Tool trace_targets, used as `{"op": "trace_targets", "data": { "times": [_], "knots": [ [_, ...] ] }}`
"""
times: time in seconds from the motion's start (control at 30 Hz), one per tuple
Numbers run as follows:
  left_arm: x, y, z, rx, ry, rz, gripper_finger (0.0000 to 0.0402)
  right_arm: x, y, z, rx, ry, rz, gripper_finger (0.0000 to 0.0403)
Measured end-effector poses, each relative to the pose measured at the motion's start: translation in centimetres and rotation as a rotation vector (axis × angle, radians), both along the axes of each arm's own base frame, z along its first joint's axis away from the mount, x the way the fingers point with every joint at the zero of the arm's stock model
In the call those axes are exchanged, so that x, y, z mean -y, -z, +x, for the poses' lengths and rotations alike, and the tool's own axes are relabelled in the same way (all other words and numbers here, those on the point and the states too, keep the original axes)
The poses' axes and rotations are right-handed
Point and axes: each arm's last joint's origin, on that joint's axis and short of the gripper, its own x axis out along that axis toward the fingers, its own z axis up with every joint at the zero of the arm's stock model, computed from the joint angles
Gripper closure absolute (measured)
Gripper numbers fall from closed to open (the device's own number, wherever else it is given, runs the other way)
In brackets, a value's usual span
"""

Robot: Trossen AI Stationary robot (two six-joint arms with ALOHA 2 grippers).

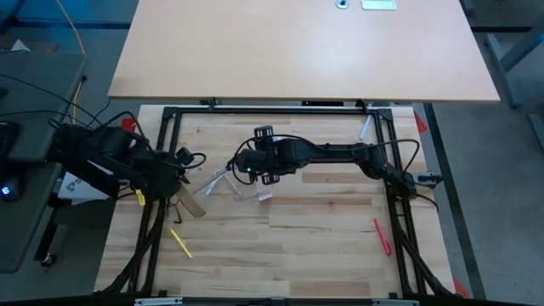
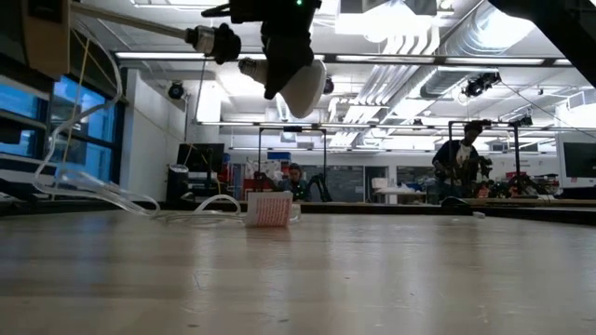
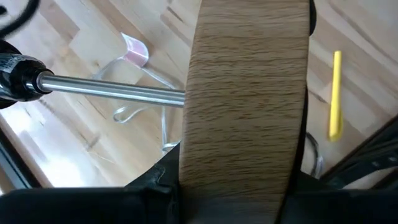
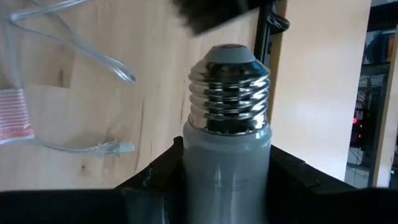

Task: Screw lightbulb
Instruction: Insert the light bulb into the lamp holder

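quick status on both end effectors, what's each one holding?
Left end effector: closed on the wooden disc of the lamp base.
Right end effector: closed on the lightbulb, screw base pointing forward.

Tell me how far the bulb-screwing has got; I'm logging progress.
Done: right gripper holds the white lightbulb with silver screw base; left gripper holds the round wooden lamp base with metal stem. In hand: both raised, bulb nearing the black socket. Left: threading it in.

One bulb (image 4: 227, 143), one wooden disc (image 3: 245, 106) with one metal stem (image 3: 112, 90), one clear cord (image 4: 68, 37), one red-striped tag (image 2: 269, 209), one yellow marker (image 1: 180, 242), one pink marker (image 1: 381, 235), two people in the room behind.
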Motion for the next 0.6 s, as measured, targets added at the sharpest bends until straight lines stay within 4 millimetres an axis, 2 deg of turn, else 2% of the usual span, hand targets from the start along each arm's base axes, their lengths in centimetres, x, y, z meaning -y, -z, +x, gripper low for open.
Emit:
{"op": "trace_targets", "data": {
  "times": [0.2, 0.37, 0.6],
  "knots": [
    [0.0, 0.1, 0.2, -0.009, 0.045, 0.034, 0.0294, -0.1, 0.0, 0.1, 0.004, -0.007, -0.002, 0.0248],
    [0.1, 0.3, 0.6, -0.051, 0.031, -0.05, 0.0294, -0.8, 0.0, 0.1, -0.022, -0.063, -0.022, 0.0248],
    [-0.2, 0.4, 1.0, -0.055, -0.024, -0.068, 0.0294, -1.2, 0.0, 0.1, -0.101, -0.173, -0.076, 0.0248]
  ]
}}
